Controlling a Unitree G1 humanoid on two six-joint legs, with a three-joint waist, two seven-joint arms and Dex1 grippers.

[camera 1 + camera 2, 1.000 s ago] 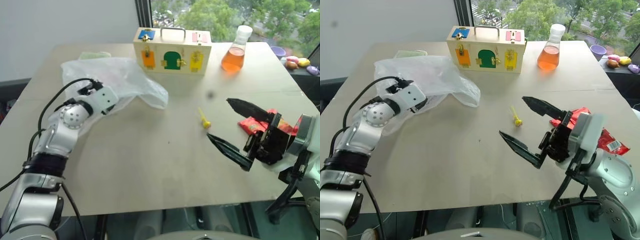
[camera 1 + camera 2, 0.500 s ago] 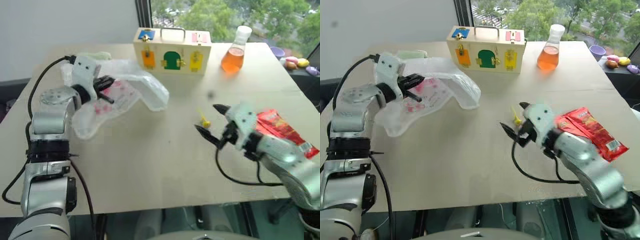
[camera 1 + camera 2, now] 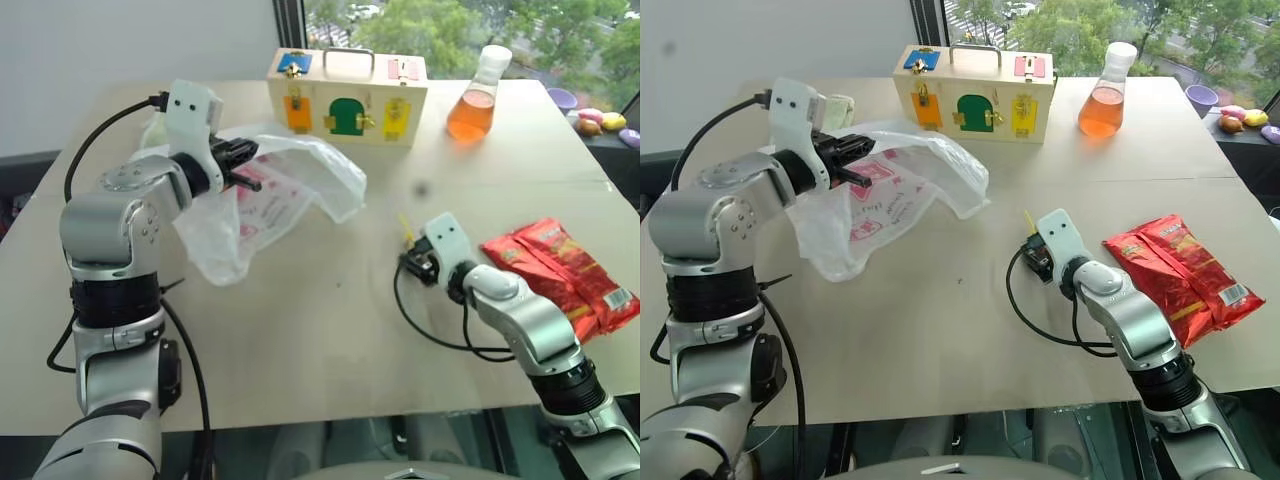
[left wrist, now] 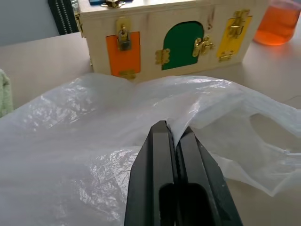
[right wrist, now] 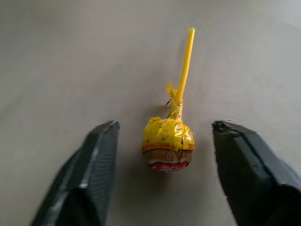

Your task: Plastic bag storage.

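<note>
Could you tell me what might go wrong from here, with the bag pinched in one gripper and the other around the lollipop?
1. The left gripper is shut on a thin fold of the plastic bag; the film could slip out or tear as the bag hangs.
2. The right gripper stands open around the lollipop, not touching it; closing off-centre could knock the round head away.
3. The hanging bag's free end lies near the wooden box and could snag on it.

Bare table [image 3: 930, 330] at 6 o'clock was open to me. Wooden box [image 3: 975, 80] and flask [image 3: 1105, 95] blocked 12, snack packet [image 3: 1175, 275] blocked 3.
</note>
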